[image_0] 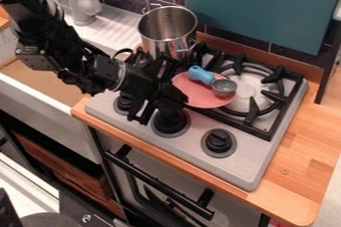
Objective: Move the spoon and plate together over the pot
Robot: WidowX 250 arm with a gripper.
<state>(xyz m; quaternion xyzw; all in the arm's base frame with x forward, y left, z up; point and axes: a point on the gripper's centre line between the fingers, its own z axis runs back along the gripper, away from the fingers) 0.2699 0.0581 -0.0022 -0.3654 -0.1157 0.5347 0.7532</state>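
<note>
The black gripper (165, 100) hangs over the front left part of the stove, beside the left edge of the pink plate (193, 94). Whether it grips the plate's edge, I cannot tell. The plate is over the left side of the right burner, and part of its left rim is hidden behind the gripper. On the plate lies a spoon (201, 75) with a blue handle toward the back left and a round grey bowl toward the right. The tall silver pot (166, 34) stands upright at the back left of the stove, behind the gripper.
Black grates (269, 94) rise around the right burner. Several black knobs, one of them at the right (218, 142), line the stove's front. A white sink with a grey faucet (83, 4) is at the left. Wooden counter (303, 141) runs along the right side.
</note>
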